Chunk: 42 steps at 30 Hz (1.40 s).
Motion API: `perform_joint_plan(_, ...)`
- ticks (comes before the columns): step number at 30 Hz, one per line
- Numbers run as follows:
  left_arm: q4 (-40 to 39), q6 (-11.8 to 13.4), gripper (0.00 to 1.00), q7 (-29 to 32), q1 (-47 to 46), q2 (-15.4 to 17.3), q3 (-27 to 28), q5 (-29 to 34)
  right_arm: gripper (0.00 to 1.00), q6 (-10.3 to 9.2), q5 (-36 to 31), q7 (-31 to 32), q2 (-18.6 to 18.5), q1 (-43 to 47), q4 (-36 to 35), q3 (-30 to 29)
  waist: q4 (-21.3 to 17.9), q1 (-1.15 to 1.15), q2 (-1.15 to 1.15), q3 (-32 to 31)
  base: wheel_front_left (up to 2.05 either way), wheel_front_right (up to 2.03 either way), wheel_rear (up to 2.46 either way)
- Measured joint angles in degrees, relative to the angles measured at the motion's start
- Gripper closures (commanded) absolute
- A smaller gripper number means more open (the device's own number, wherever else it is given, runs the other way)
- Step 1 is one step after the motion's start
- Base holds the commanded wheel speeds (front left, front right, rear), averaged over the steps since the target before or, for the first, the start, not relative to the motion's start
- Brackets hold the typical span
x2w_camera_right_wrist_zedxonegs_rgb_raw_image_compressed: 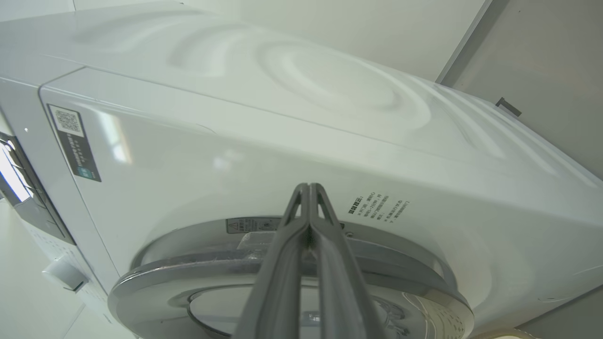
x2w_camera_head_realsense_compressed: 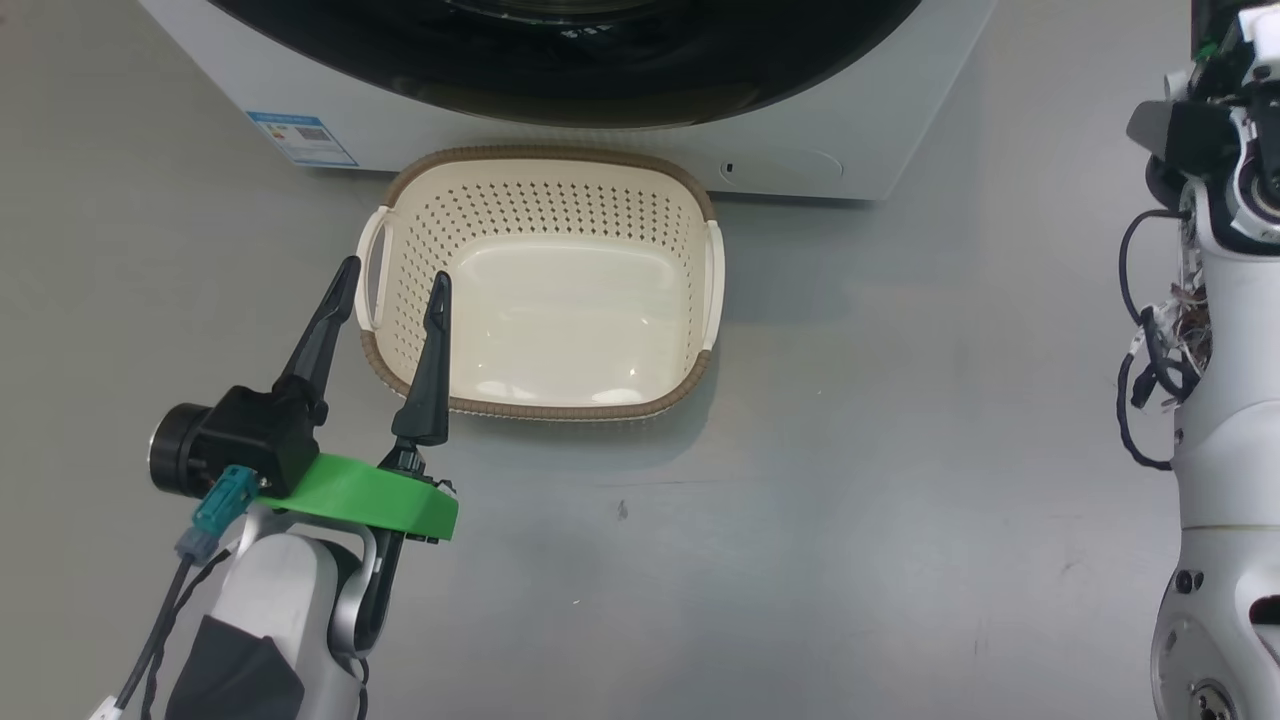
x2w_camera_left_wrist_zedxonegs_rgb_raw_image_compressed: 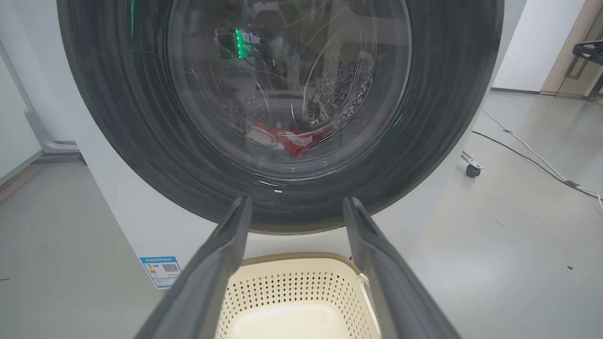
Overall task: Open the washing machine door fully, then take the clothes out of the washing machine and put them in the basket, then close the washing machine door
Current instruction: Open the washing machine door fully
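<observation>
Item: my left fingers (x2w_camera_head_realsense_compressed: 393,278), two dark prongs spread wide apart, holding nothing. They hang above the grey floor (x2w_camera_head_realsense_compressed: 850,450), tips by the left handle of the basket (x2w_camera_head_realsense_compressed: 550,153). In my left wrist view the same left fingers (x2w_camera_left_wrist_zedxonegs_rgb_raw_image_compressed: 297,202) frame the basket (x2w_camera_left_wrist_zedxonegs_rgb_raw_image_compressed: 292,282) below and the washing machine door (x2w_camera_left_wrist_zedxonegs_rgb_raw_image_compressed: 118,141) ahead.

Item: basket, cream, perforated sides, brown rim, nothing in it. It stands on the floor just in front of the washing machine (x2w_camera_head_realsense_compressed: 500,130), below the door (x2w_camera_head_realsense_compressed: 560,60).

Item: blue label (x2w_camera_head_realsense_compressed: 300,137), low on the machine's white front, left of the basket.

Item: washing machine door, glossy black rim, clear glass centre, lying against the machine's front.

Item: the clothes (x2w_camera_left_wrist_zedxonegs_rgb_raw_image_compressed: 292,139), red with white parts, seen through the glass, heaped at the bottom of the steel drum.

Item: my right fingers (x2w_camera_right_wrist_zedxonegs_rgb_raw_image_compressed: 308,188), pressed together tip to tip, nothing between them. They point at the upper edge of the door's rim (x2w_camera_right_wrist_zedxonegs_rgb_raw_image_compressed: 198,268) on the white machine (x2w_camera_right_wrist_zedxonegs_rgb_raw_image_compressed: 282,141); I cannot tell whether they touch it.

Item: white cable (x2w_camera_left_wrist_zedxonegs_rgb_raw_image_compressed: 532,150) and a small caster (x2w_camera_left_wrist_zedxonegs_rgb_raw_image_compressed: 471,167), on the floor beyond the machine's right side.
</observation>
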Motion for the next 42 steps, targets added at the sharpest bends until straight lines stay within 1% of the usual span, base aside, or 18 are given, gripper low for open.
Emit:
perform_joint_plan(10,0.4,-1.0,0.0,0.0,-1.3,-0.5,-0.3,0.3,1.0,-0.38,2.4,7.3,-2.5,-6.7,4.4,0.9,2.1,0.0,0.0,2.8,0.0,0.0,0.0)
perform_joint_plan(11,0.5,-1.2,0.0,0.0,-1.4,-0.6,-0.4,0.5,1.0,-0.76,2.6,8.1,-2.7,-7.2,4.8,1.2,2.3,0.0,0.0,3.0,0.0,0.0,0.0)
perform_joint_plan(18,0.9,-1.4,0.0,0.0,-1.9,-0.8,-0.4,0.5,1.0,-1.38,4.2,13.9,-3.5,-11.1,7.3,3.2,3.4,0.0,0.0,3.6,0.0,0.0,0.0)
perform_joint_plan(19,1.0,-1.4,0.0,0.0,-1.9,-0.8,-0.4,0.5,1.0,-1.81,4.3,14.7,-3.6,-11.7,7.7,3.4,3.5,0.0,0.0,3.6,0.0,0.0,0.0)
perform_joint_plan(22,1.0,-1.5,0.0,0.0,-1.9,-0.9,-0.4,0.8,1.0,-2.3,4.3,16.4,-4.4,-13.3,8.6,3.9,3.8,0.0,0.0,3.7,0.0,0.0,0.0)
perform_joint_plan(30,1.3,-1.9,0.0,0.0,-2.0,-1.2,-0.7,1.0,1.0,-3.74,4.3,19.3,-6.1,-16.2,11.1,4.6,4.6,0.0,0.0,3.8,0.0,0.0,0.0)
perform_joint_plan(33,1.3,-2.0,0.0,0.0,-2.0,-1.2,-0.9,1.1,1.0,-3.88,4.2,19.8,-6.5,-17.1,11.9,4.9,5.0,0.0,0.0,4.0,0.0,0.0,0.0)
perform_joint_plan(35,1.3,-2.0,0.0,0.0,-2.1,-1.2,-1.3,1.1,1.0,-4.89,4.1,20.6,-6.9,-17.9,12.3,5.1,5.2,0.0,0.0,4.2,0.0,0.0,0.0)
perform_joint_plan(37,1.2,-2.4,0.0,0.0,-2.1,-1.3,-1.4,1.1,1.0,-5.33,4.0,20.9,-7.3,-18.8,12.6,5.3,5.5,0.0,0.0,4.5,0.0,0.0,0.0)
perform_joint_plan(42,1.1,-2.4,0.0,0.0,-2.7,-1.4,-1.4,1.1,1.0,-5.79,3.9,22.3,-7.2,-20.6,13.3,6.3,6.2,0.0,0.0,5.5,0.0,0.0,0.0)
